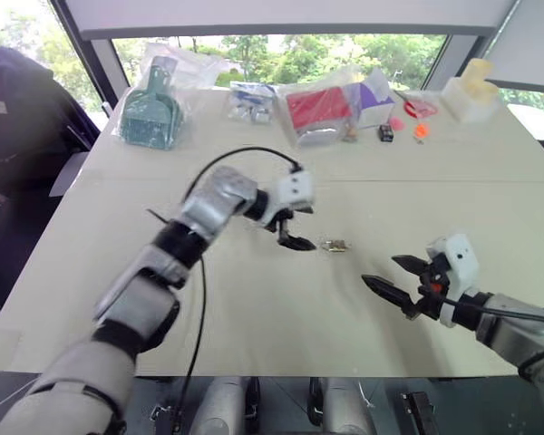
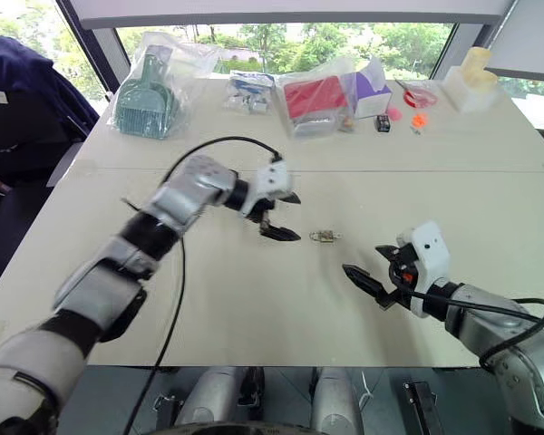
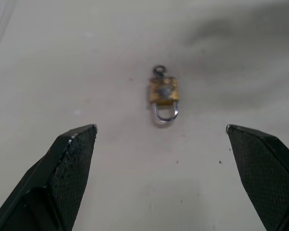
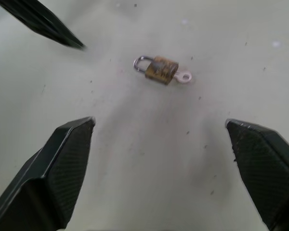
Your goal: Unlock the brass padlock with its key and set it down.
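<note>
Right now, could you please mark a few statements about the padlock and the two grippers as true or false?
1. The brass padlock lies flat on the table, held by neither gripper. True.
2. The left gripper is shut on the padlock. False: it is open and apart from the padlock.
3. The right gripper is open. True.
4. The padlock lies between the two grippers. True.
5. The key lies far from the padlock, by the pink box. False: it sticks out of the padlock's body, opposite the shackle.
</note>
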